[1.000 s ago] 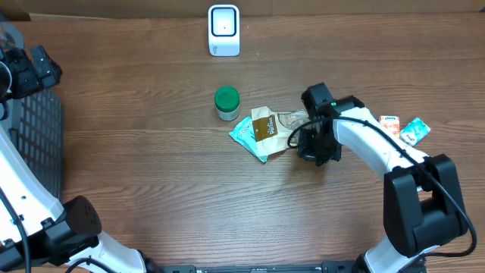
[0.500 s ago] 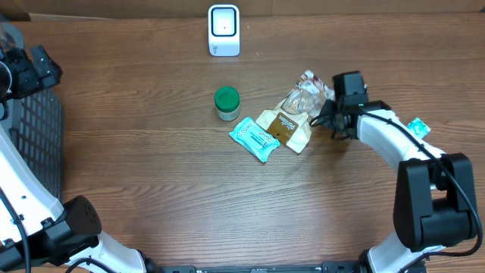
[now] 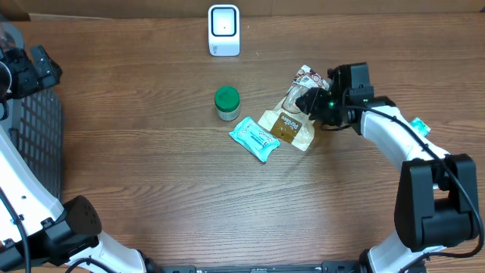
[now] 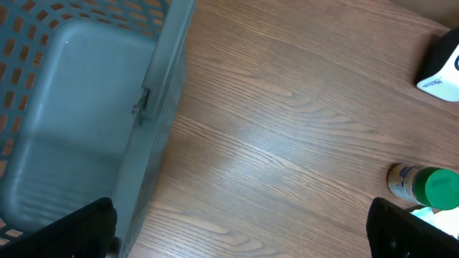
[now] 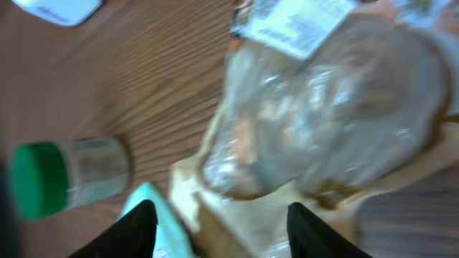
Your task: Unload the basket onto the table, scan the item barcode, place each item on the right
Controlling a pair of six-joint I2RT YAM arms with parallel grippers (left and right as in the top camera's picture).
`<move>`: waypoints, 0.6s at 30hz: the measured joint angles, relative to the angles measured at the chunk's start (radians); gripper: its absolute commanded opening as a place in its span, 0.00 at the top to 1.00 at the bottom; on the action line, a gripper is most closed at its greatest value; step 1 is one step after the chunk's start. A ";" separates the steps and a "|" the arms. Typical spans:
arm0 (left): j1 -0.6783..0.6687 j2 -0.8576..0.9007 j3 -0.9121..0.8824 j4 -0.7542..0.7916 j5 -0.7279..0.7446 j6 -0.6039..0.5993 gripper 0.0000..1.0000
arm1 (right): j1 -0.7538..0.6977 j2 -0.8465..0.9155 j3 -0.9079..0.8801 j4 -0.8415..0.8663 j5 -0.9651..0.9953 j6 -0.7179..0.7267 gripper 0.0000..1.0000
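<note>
Directly ahead of the right fingers [image 5: 140, 229], which stand parted, lies the clear bag [image 3: 301, 94], its long axis slanting toward the far edge of the bench [image 3: 151, 189].

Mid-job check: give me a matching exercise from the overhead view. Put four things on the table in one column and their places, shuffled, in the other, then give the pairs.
Things:
1. white scanner
2. green-lidded jar
3. teal packet
4. mesh basket

Places:
A. at the table's left edge
B. against the left side of the brown-labelled bag
C. middle of the far edge
D. mid-table, between the scanner and the teal packet

Pairs: 1-C, 2-D, 3-B, 4-A
</note>
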 measured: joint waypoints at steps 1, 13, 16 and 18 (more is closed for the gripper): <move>0.000 0.000 0.000 0.000 0.000 0.000 0.00 | 0.002 0.000 0.012 -0.012 -0.032 0.014 0.34; 0.000 0.000 0.000 0.000 0.000 0.000 0.01 | 0.025 0.000 0.017 0.016 -0.022 0.129 0.39; 0.000 0.000 0.000 0.000 0.000 0.000 0.00 | 0.058 0.004 0.017 0.097 -0.016 0.161 0.41; 0.000 0.000 0.000 0.000 0.000 0.000 0.00 | 0.090 0.023 0.017 0.142 0.003 0.190 0.42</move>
